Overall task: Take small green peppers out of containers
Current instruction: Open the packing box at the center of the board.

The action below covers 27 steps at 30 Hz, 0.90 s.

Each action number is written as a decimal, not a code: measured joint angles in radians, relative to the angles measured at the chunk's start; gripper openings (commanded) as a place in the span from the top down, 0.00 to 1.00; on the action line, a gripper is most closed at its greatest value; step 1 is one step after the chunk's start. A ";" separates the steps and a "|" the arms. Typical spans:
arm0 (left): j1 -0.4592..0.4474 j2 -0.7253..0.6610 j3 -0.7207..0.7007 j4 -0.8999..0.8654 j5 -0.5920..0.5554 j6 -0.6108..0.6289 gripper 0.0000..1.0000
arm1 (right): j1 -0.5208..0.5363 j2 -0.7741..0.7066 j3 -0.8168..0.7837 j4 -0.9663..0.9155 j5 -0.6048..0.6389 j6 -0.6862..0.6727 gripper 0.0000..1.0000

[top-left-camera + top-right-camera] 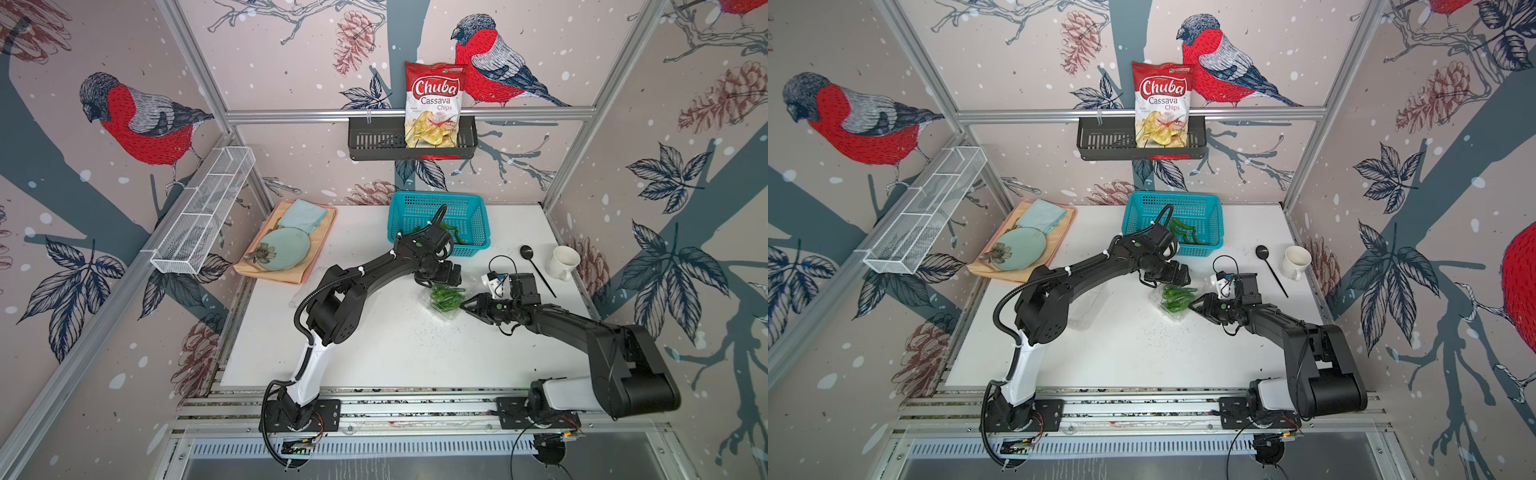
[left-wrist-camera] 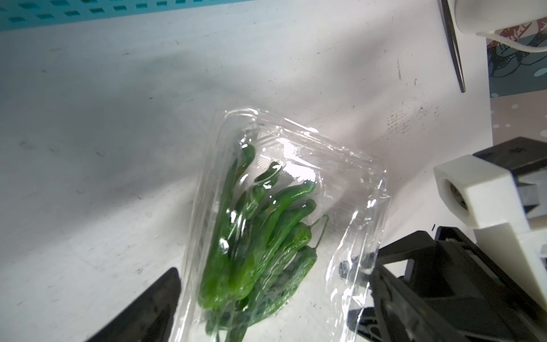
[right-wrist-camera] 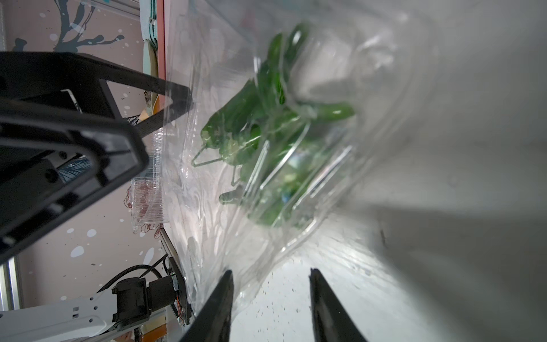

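Note:
A clear clamshell container (image 1: 451, 315) (image 1: 1177, 315) lies right of the table's middle, with several small green peppers (image 1: 446, 297) (image 2: 266, 237) (image 3: 251, 118) inside it. My left gripper (image 1: 438, 282) (image 2: 266, 325) hangs open just above it, its jaws standing to either side of the box. My right gripper (image 1: 465, 305) (image 3: 270, 284) is at the container's right edge, partly open, with the thin plastic rim beside one fingertip. More green peppers (image 1: 455, 232) (image 1: 1183, 230) lie in the turquoise basket (image 1: 436, 203). A second clear container (image 1: 1090, 307), apparently empty, sits under the left arm.
A white mug (image 1: 563, 262) and a black spoon (image 1: 536, 266) lie at the right of the table. A pale green plate (image 1: 284, 249) rests on a peach cloth at the back left. The black rack (image 1: 374, 141) on the back wall holds a chips bag.

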 measured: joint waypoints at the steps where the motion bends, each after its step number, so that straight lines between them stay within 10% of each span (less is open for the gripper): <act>1: 0.000 0.000 -0.001 0.005 0.000 -0.007 0.04 | 0.000 0.006 0.003 0.005 -0.002 0.000 0.58; 17: 0.000 -0.006 -0.032 0.057 -0.006 -0.033 0.04 | 0.000 0.044 0.002 0.081 -0.010 0.056 0.33; 27: 0.002 -0.012 -0.040 0.066 0.001 -0.040 0.04 | -0.006 0.057 0.011 0.083 0.017 0.082 0.61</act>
